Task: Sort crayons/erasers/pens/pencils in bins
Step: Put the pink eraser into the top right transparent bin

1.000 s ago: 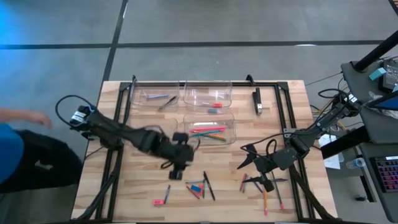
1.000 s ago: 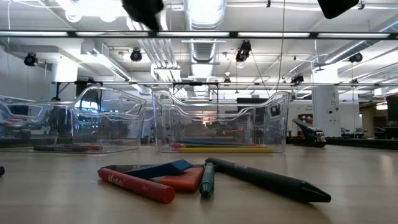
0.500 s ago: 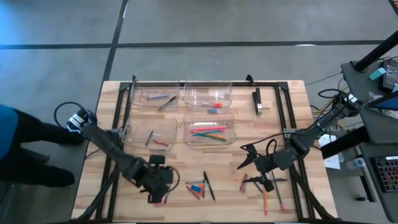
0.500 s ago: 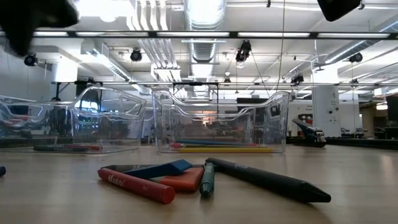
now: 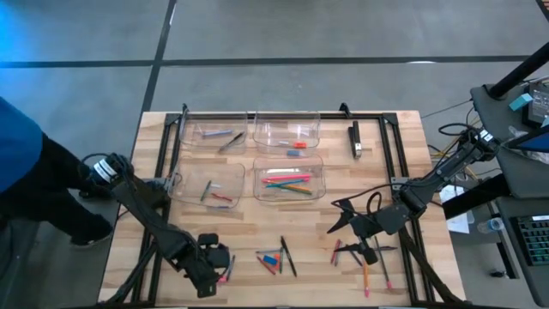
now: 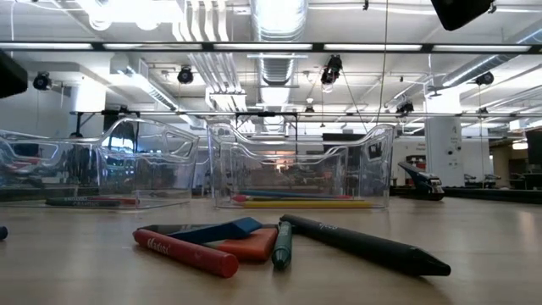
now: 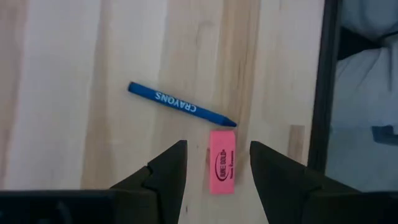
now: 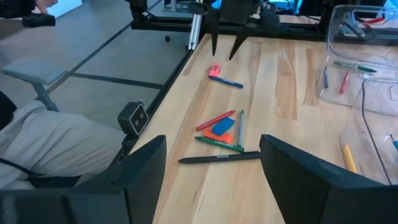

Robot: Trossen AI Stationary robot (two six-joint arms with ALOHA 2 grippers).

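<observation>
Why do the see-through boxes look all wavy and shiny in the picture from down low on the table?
In the low view, the clear bins bend and mirror the ceiling lights behind them, so their walls look rippled and glary. The red crayon up close is sharp, with soft shadow beneath. In the left wrist view, the pink eraser is evenly lit, while the nearby gripper fingers look dark and blurry.

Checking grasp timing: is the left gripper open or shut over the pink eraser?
Open. In the left wrist view the left gripper has its fingers spread, with the pink eraser lying flat between them, untouched.
</observation>
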